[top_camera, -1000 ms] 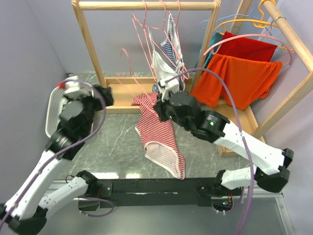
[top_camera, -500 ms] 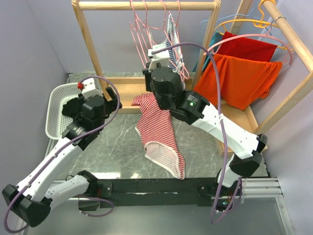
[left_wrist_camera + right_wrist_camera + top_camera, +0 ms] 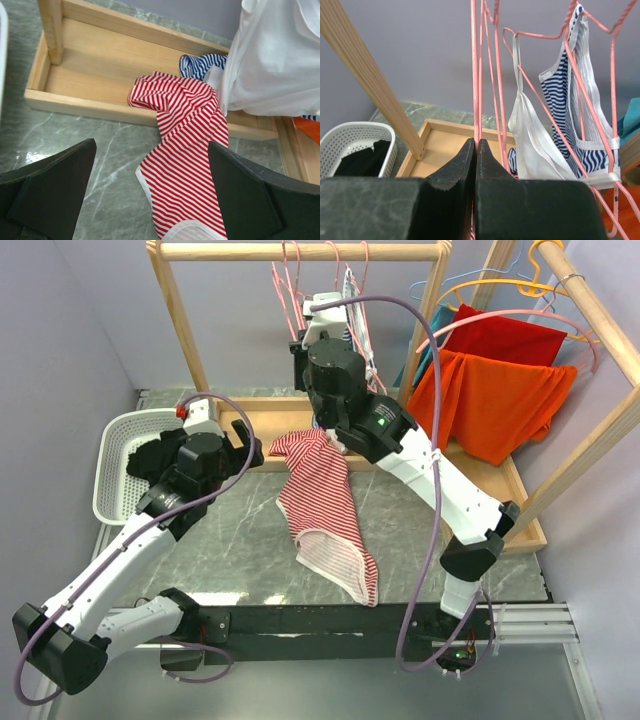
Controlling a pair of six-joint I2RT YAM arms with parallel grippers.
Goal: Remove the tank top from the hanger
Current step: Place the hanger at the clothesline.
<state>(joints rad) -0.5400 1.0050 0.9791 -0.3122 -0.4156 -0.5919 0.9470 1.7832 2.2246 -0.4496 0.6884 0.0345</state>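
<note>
Red-striped tank top (image 3: pixel 325 505) on table (image 3: pixel 230 530), off hanger (image 3: pixel 475 75)

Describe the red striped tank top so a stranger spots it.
Find the wooden clothes rack. Draped over its base tray's front edge lies the tank top: red-and-white striped, unlike the white top and blue-striped top hanging above.

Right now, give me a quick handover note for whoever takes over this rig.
Left gripper: open, hovering to the left of the red-striped tank top.
Right gripper: shut on a pink hanger wire up at the wooden rack.
Done: the red-striped tank top is off its hanger, draped over the wooden base rim onto the table.
Left: let go of the hanger. A white tank top and a blue-striped tank top hang on other hangers.
</note>
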